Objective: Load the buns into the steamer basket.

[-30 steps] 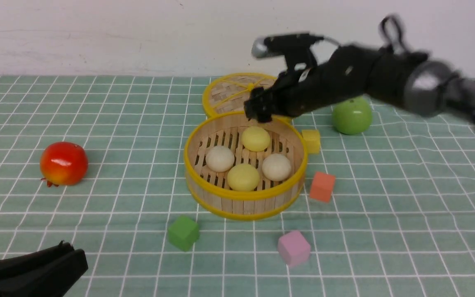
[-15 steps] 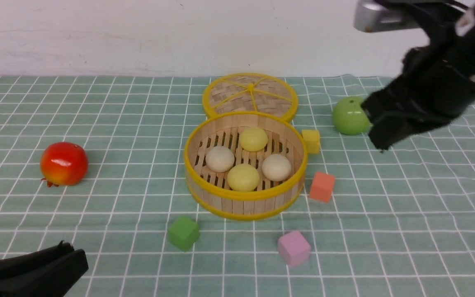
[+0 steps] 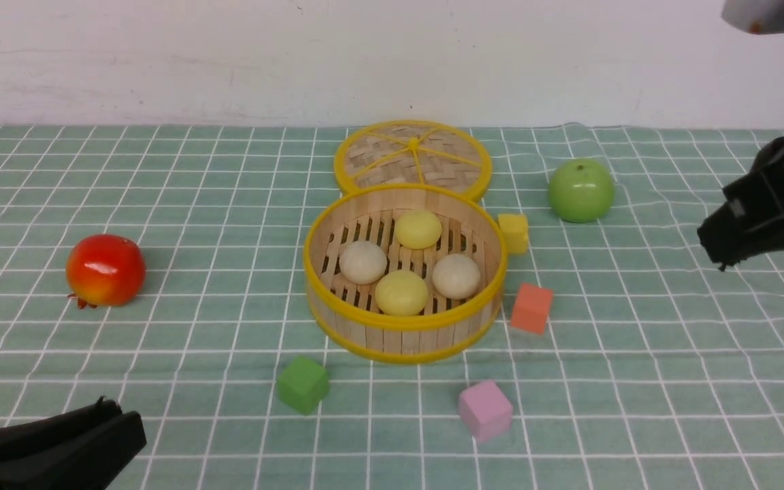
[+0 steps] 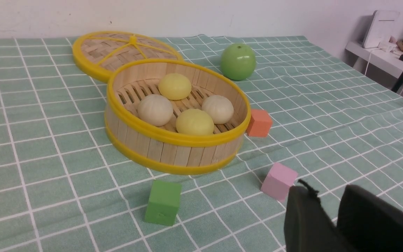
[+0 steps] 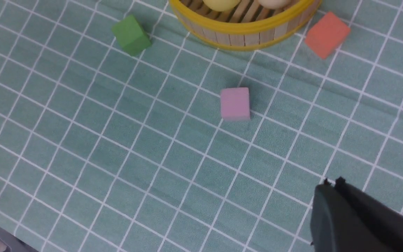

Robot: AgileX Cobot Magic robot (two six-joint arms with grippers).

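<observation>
You see the steamer basket point(image 3: 402, 320) upright, four buns point(image 3: 418, 229) inside; right gripper point(image 3: 722, 255) closed, empty; left gripper point(image 4: 322, 213) slightly parted, empty.

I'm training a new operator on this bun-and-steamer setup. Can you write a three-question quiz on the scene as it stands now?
1. How many buns lie in the steamer basket?
2. True or false: the lid covers the basket.
3. Which cube touches the basket's rim? A) green cube B) yellow cube C) pink cube

Key: 1. Four. 2. False; it lies behind the basket. 3. B.
</observation>
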